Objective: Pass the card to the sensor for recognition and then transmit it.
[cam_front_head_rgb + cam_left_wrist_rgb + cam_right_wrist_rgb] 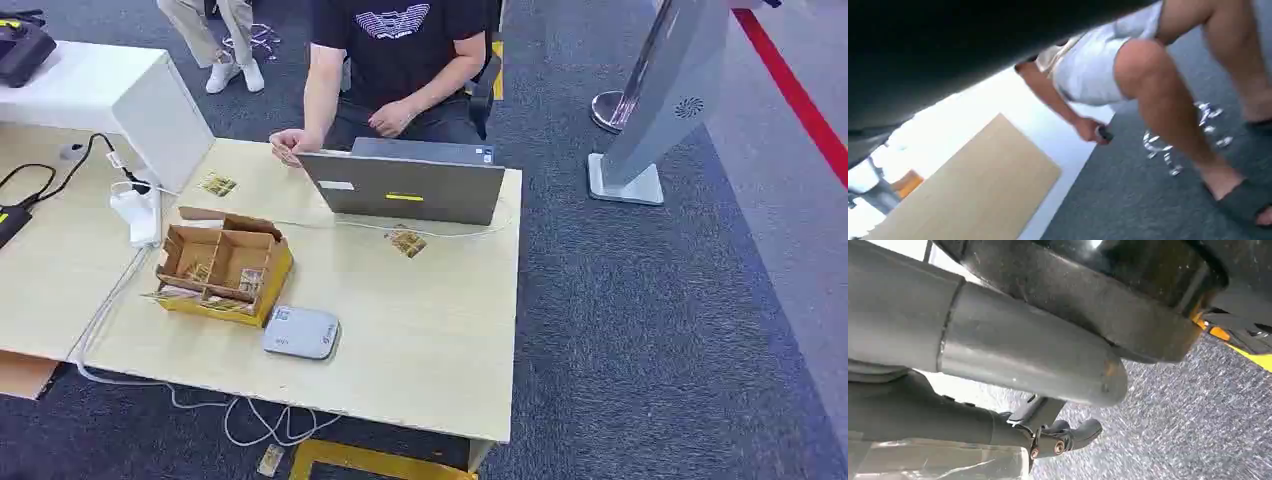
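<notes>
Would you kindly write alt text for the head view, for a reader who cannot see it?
A wooden table holds a compartmented cardboard box beside a grey card sensor. A seated person behind an open laptop holds a card.

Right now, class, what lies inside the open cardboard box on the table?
The cardboard box has dividers forming compartments. Cards with gold-patterned faces lie in several. The near wall hides the front compartments' floors, so their number cannot be told.

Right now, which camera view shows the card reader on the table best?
The head view. The grey card reader lies in full sight near the table's front edge, just beside the cardboard box. The left wrist view catches part of a wooden tabletop and a person; the right wrist view shows the right hand over carpet.
</notes>
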Tool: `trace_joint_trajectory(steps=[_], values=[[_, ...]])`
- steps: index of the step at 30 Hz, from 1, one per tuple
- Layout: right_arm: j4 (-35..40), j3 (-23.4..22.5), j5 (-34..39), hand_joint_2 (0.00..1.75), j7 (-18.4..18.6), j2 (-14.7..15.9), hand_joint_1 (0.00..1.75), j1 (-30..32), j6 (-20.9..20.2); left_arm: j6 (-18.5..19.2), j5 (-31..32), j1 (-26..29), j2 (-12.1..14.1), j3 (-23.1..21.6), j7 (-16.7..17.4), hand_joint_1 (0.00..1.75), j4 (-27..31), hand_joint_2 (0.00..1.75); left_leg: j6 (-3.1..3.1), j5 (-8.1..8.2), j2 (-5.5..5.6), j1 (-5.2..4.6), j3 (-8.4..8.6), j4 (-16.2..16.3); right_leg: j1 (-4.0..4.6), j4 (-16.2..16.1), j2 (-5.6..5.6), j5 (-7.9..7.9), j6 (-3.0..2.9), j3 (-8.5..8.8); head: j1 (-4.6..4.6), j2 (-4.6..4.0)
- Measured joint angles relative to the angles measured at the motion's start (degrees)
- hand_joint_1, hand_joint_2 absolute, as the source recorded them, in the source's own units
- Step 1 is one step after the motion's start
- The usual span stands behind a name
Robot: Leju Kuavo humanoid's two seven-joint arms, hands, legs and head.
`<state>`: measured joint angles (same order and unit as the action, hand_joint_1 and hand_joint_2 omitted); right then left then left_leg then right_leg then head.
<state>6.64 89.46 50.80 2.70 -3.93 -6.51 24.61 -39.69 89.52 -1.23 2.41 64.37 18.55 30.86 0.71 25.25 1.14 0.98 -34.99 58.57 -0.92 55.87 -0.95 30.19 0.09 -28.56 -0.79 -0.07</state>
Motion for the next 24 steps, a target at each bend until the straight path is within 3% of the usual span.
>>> trace_joint_trajectory(steps=[4,5,6,8,9,10,11,13,14,15,16,18,20,21,24], values=[[0.37,0.0,-2.65,0.0,1.71,-0.07,0.0,-0.58,1.27,0.0,0.33,-4.24,-0.02,-5.54,7.45,0.0,0.31,0.0,-0.02,-0.07,0.19,0.0,-0.01,-0.01,0.02,0.01,0.19,-0.01,0.0,0.16,0.0,0.0],[0.5,0.0,-2.4,0.0,1.84,-0.07,0.0,-0.65,1.27,0.0,0.05,-4.54,0.04,-6.97,8.0,0.0,0.31,0.0,-0.01,-0.07,0.16,-0.01,-0.06,-0.04,0.11,0.06,0.17,-0.02,0.01,0.31,0.0,0.0],[0.5,-0.11,-1.35,0.0,1.63,-0.07,0.0,-0.64,1.27,0.02,-0.67,-4.14,0.09,-8.11,6.41,0.0,0.81,0.0,0.0,-0.06,0.11,-0.01,-0.03,-0.05,0.12,0.07,0.07,-0.02,0.01,0.35,0.04,0.0],[0.5,-1.09,1.23,0.0,0.54,-0.07,0.0,-0.39,1.27,2.45,-1.16,-0.79,-0.32,-8.33,-0.11,0.0,4.02,0.0,0.06,0.08,-0.29,-0.02,0.06,-0.05,0.14,0.09,-0.42,-0.02,0.0,0.38,0.09,0.0],[0.5,-1.69,2.51,0.0,-0.13,-0.07,0.0,-0.03,1.27,6.03,-1.13,1.98,-1.17,-8.02,-4.16,0.0,7.27,0.0,0.12,0.18,-0.54,-0.02,0.2,-0.04,0.08,0.07,-0.67,-0.02,-0.01,0.27,0.07,0.0],[0.46,-2.25,3.6,0.0,-0.89,-0.04,0.0,0.3,1.49,12.14,-0.67,4.15,-2.65,-6.97,-9.83,0.0,12.87,0.0,0.09,0.2,-0.68,-0.08,0.16,0.0,0.02,0.06,-0.82,-0.02,0.0,0.02,-0.04,0.0],[0.37,-2.82,4.63,0.0,-1.64,0.0,0.0,0.63,1.86,21.76,-0.39,6.9,-5.26,-4.72,-17.46,0.0,23.57,0.0,0.0,0.26,-0.9,0.1,-0.02,0.12,0.04,0.04,-0.95,-0.01,0.0,-0.28,-0.61,0.0],[0.07,-3.85,5.68,0.0,-2.22,0.02,0.0,1.1,1.86,41.57,0.05,8.43,-10.33,3.55,-34.21,0.0,41.08,0.0,-0.01,0.27,-0.46,0.15,-0.25,0.11,0.13,-0.04,-0.52,0.12,0.1,-0.23,0.15,0.0],[0.0,-4.13,5.76,0.0,-2.31,0.02,0.0,1.19,1.86,47.81,0.05,8.59,-11.41,6.77,-39.2,0.0,46.72,0.0,0.03,0.29,-0.46,0.13,-0.21,0.06,0.14,-0.04,-0.54,0.11,0.1,-0.19,0.42,0.0],[0.0,-4.39,5.87,0.0,-2.35,0.02,0.0,1.19,1.86,51.88,0.07,9.1,-12.71,10.34,-41.35,0.0,52.26,0.0,0.17,0.39,-0.52,0.09,-0.1,0.06,0.15,-0.03,-0.63,0.07,0.03,-0.1,0.31,0.0],[0.0,-4.64,5.83,0.0,-2.35,0.02,0.0,1.32,1.86,51.6,0.07,9.32,-13.6,12.51,-39.83,0.0,56.15,0.0,0.16,0.39,-0.65,0.08,-0.01,0.06,0.14,-0.03,-0.74,0.06,0.02,-0.16,0.17,0.0],[0.0,-4.77,5.28,0.0,-2.33,0.02,0.0,1.48,1.86,43.98,0.11,9.03,-14.43,15.21,-35.52,0.0,59.92,0.0,0.16,0.37,-0.52,0.14,0.0,0.06,0.15,-0.03,-0.57,0.08,0.03,-0.1,0.04,0.0],[0.0,-4.74,4.74,0.0,-2.35,0.02,0.0,1.26,1.86,37.5,0.13,9.01,-12.87,16.28,-31.21,0.0,60.31,0.0,0.17,0.35,-0.32,0.17,-0.01,0.05,0.16,-0.03,-0.35,0.13,0.0,-0.03,0.24,0.0],[0.0,-4.74,4.87,0.0,-2.44,0.02,0.0,1.15,1.86,37.4,0.16,9.0,-12.15,16.59,-30.7,0.0,60.48,0.0,0.19,0.32,-0.25,0.17,0.0,0.0,0.19,-0.02,-0.27,0.14,-0.01,0.05,0.13,0.0],[0.0,-4.77,5.74,0.0,-2.95,0.02,0.0,1.12,1.86,42.34,-0.04,8.99,-12.11,19.87,-34.35,0.0,65.14,0.0,0.2,0.32,-0.25,0.19,0.02,-0.01,0.26,0.02,-0.27,0.17,-0.06,0.09,0.07,0.0]])
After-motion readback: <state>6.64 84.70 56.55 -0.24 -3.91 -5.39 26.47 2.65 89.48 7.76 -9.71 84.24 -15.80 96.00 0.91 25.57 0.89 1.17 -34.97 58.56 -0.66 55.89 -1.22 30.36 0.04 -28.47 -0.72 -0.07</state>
